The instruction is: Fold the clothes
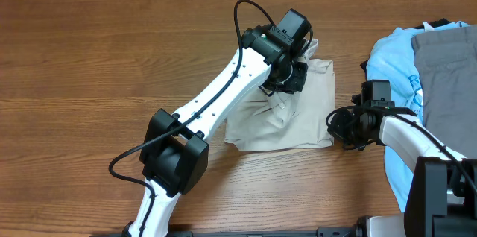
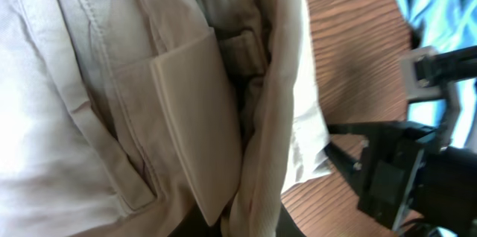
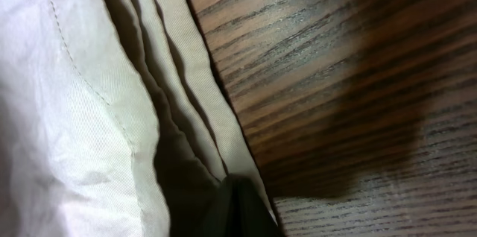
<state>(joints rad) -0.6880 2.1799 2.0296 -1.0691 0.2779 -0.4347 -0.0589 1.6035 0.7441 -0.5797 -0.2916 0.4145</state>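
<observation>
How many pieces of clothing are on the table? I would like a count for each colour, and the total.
beige shorts: 1
light blue T-shirt: 1
grey garment: 1
Total: 3

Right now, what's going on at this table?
Two robot arms are folding khaki shorts on the table. The left gripper is closed on bunched fabric near the shorts' far edge; the right gripper sits shut at their right edge. A blue T-shirt and grey garment lie aside on the right.
</observation>
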